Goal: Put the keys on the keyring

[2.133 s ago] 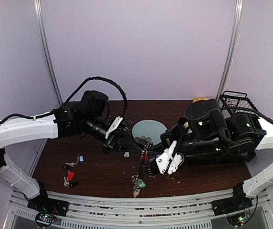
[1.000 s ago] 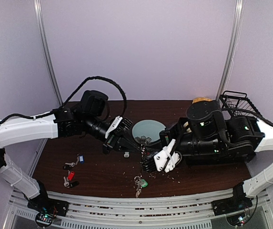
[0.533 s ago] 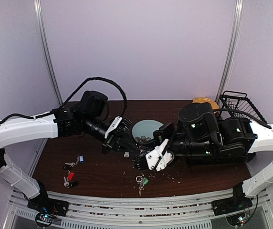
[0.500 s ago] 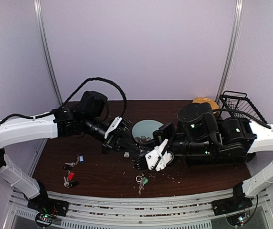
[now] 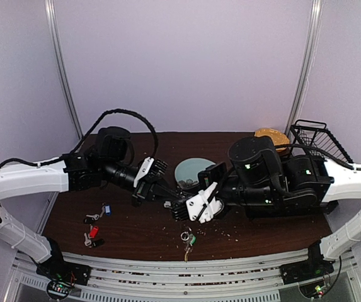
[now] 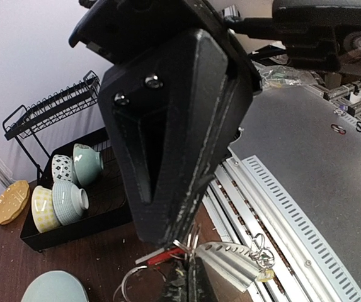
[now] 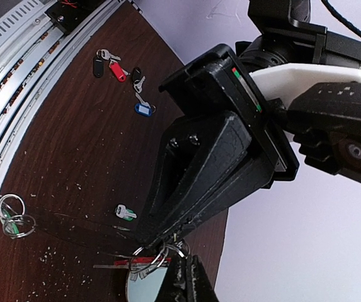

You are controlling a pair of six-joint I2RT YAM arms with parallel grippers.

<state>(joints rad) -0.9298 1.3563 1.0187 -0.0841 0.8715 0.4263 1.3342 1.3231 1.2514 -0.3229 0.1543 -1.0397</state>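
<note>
Both closed: left end effector (image 5: 166, 202), right end effector (image 5: 176, 212) touching at keyring (image 7: 79, 223)

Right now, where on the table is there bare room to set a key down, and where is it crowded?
Free: the front strip between the red-tagged key and the green-tagged keys, and the front right, between those keys and the right arm. Crowded: the centre, where the left gripper and right gripper meet beside the plate.

Plate (image 5: 189, 168) half hidden by right arm (image 5: 281, 182); keys (image 6: 160, 255) partly behind right jaws, ring cut off at btm edge
</note>
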